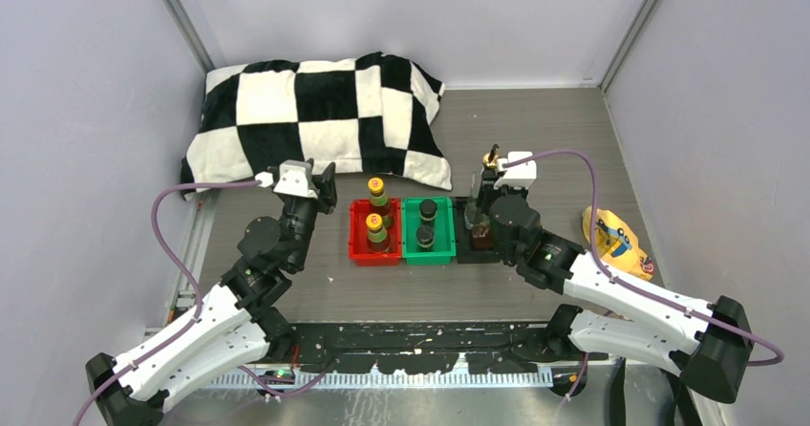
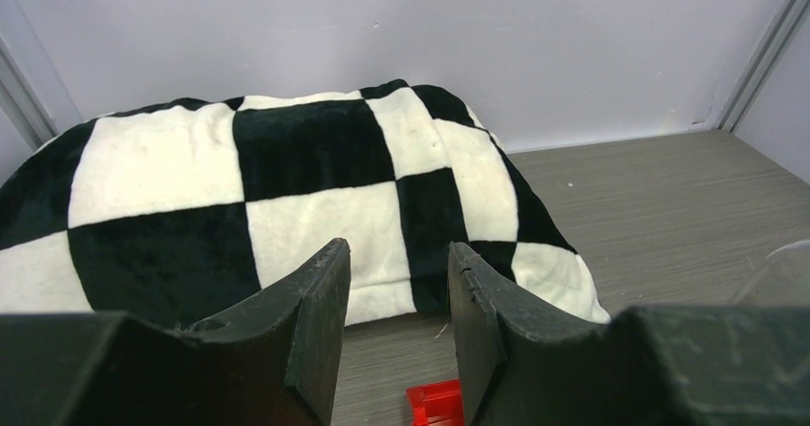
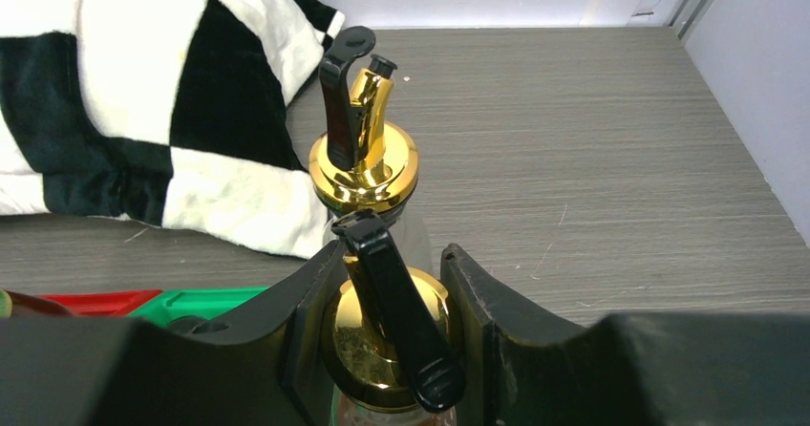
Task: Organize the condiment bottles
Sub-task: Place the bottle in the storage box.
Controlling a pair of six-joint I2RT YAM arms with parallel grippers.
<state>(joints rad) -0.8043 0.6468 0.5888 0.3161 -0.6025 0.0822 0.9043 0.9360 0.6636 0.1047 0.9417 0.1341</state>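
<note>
Two reddish-brown condiment bottles with yellow caps (image 1: 377, 211) stand in the red tray (image 1: 374, 259). The green tray (image 1: 427, 258) holds two short dark black-capped bottles (image 1: 426, 223). My right gripper (image 1: 482, 221) (image 3: 392, 254) is shut on the gold pourer top of a clear glass bottle (image 3: 382, 340) over the black tray (image 1: 465, 257). A second gold-topped glass bottle (image 1: 492, 161) (image 3: 364, 159) stands just behind it. My left gripper (image 1: 325, 189) (image 2: 396, 254) hovers left of the red tray, its jaws apart and nothing between them.
A black-and-white checkered pillow (image 1: 315, 120) (image 2: 287, 187) lies across the back left of the table. A yellow object (image 1: 611, 240) rests at the right edge. A corner of the red tray (image 2: 435, 402) shows under my left fingers. Grey walls enclose the table.
</note>
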